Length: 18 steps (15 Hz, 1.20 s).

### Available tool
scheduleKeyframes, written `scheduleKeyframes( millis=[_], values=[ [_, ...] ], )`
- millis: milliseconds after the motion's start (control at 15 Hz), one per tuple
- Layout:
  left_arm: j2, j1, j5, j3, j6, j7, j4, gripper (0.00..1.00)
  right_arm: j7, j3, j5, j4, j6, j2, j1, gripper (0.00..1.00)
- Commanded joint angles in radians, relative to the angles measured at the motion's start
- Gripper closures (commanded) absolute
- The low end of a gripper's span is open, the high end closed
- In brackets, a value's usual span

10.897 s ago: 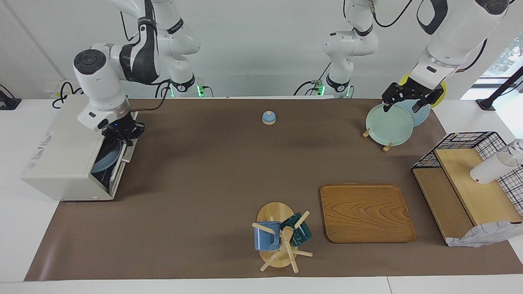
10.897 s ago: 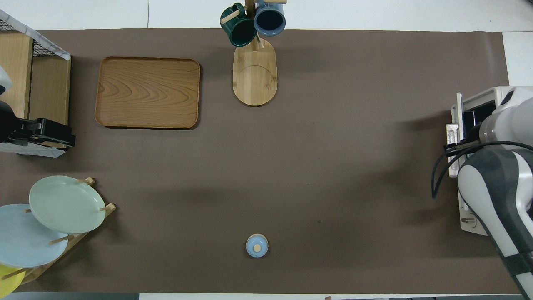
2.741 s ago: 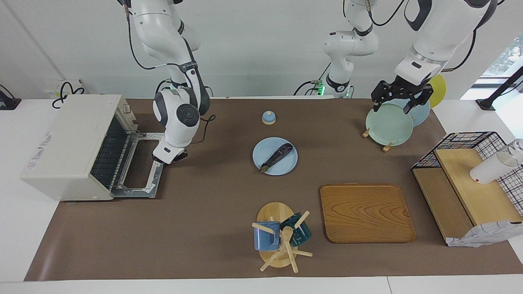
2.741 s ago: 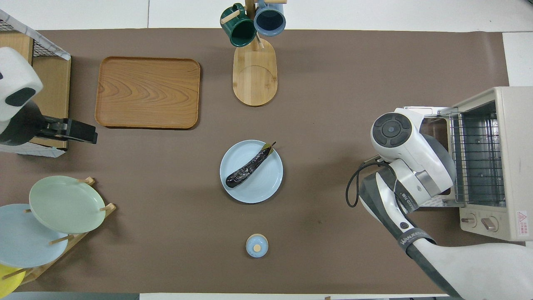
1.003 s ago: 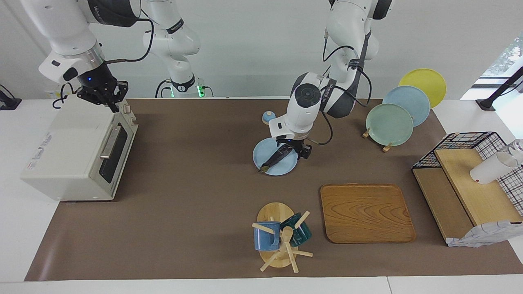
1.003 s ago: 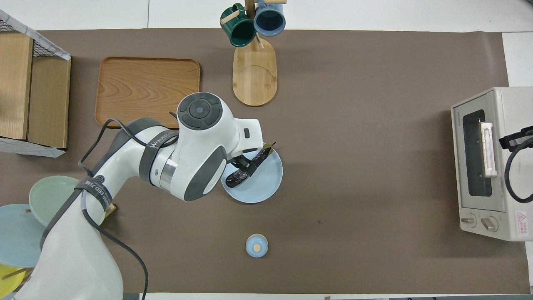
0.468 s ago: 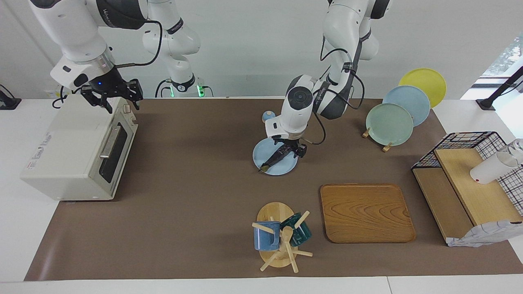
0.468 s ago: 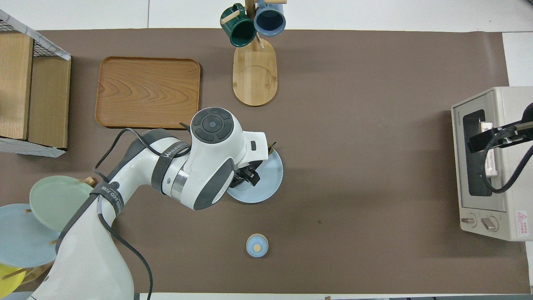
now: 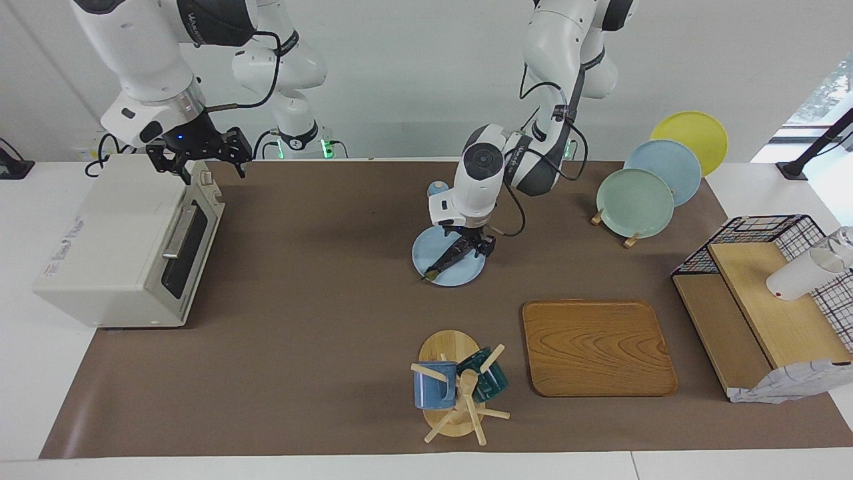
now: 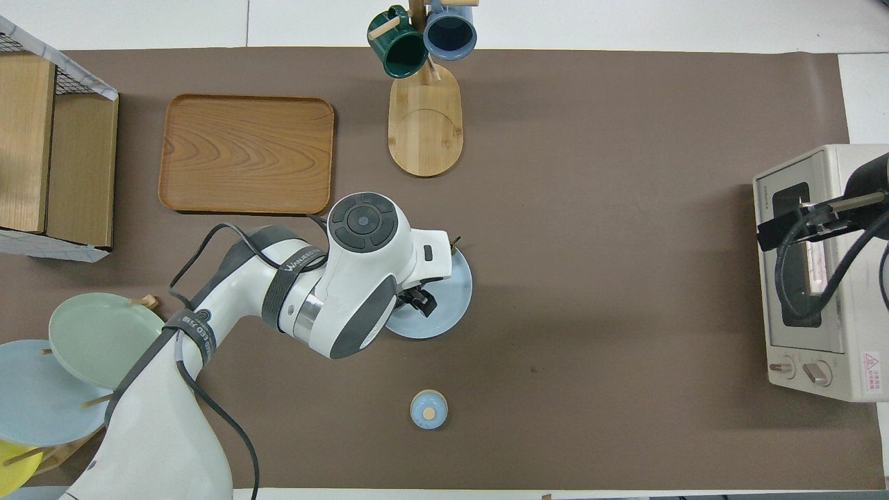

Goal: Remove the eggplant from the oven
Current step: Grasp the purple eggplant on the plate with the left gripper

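The eggplant (image 9: 448, 261) lies on a light blue plate (image 9: 466, 275) in the middle of the table, outside the oven (image 9: 113, 247). The oven's dark glass door is shut. My left gripper (image 9: 473, 245) is down at the eggplant's thick end. In the overhead view the left arm hides most of the eggplant; only its stem tip (image 10: 455, 242) shows beside the plate (image 10: 444, 309). My right gripper (image 9: 212, 176) is open and empty, up over the oven's top front corner; it also shows in the overhead view (image 10: 781, 228) over the oven (image 10: 858, 326).
A small blue lidded pot (image 10: 428, 410) stands nearer to the robots than the plate. A mug tree (image 9: 460, 387) and a wooden tray (image 9: 596, 347) stand farther out. A plate rack (image 9: 643, 193) and a wire shelf (image 9: 766, 293) are at the left arm's end.
The eggplant's plate came out of the oven onto the table and the oven door was shut. My left arm came down onto the eggplant. My right gripper rose from the oven's front to above it.
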<state>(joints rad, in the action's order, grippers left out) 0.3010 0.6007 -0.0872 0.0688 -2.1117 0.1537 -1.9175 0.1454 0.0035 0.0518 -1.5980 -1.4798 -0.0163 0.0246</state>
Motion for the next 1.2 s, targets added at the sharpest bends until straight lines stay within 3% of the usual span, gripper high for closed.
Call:
scheduleKeyframes(
  millis=[0,334,669,1136],
  values=[
    [-0.008,0.019,-0.014,-0.015,-0.048,0.017,-0.038,0.05,-0.029,-0.007,-0.003,0.024,0.033,0.006,0.001,0.00],
    [-0.010,0.031,-0.014,-0.015,-0.063,0.015,-0.054,0.09,-0.029,-0.017,-0.009,0.024,0.016,0.006,-0.011,0.00],
    [-0.011,0.033,-0.014,-0.017,-0.065,0.012,-0.063,0.23,-0.030,-0.020,-0.010,0.024,0.003,0.004,-0.012,0.00],
    [-0.014,0.048,-0.014,-0.017,-0.063,0.004,-0.072,0.27,-0.058,-0.019,-0.021,0.024,0.001,0.004,-0.031,0.00]
  ],
)
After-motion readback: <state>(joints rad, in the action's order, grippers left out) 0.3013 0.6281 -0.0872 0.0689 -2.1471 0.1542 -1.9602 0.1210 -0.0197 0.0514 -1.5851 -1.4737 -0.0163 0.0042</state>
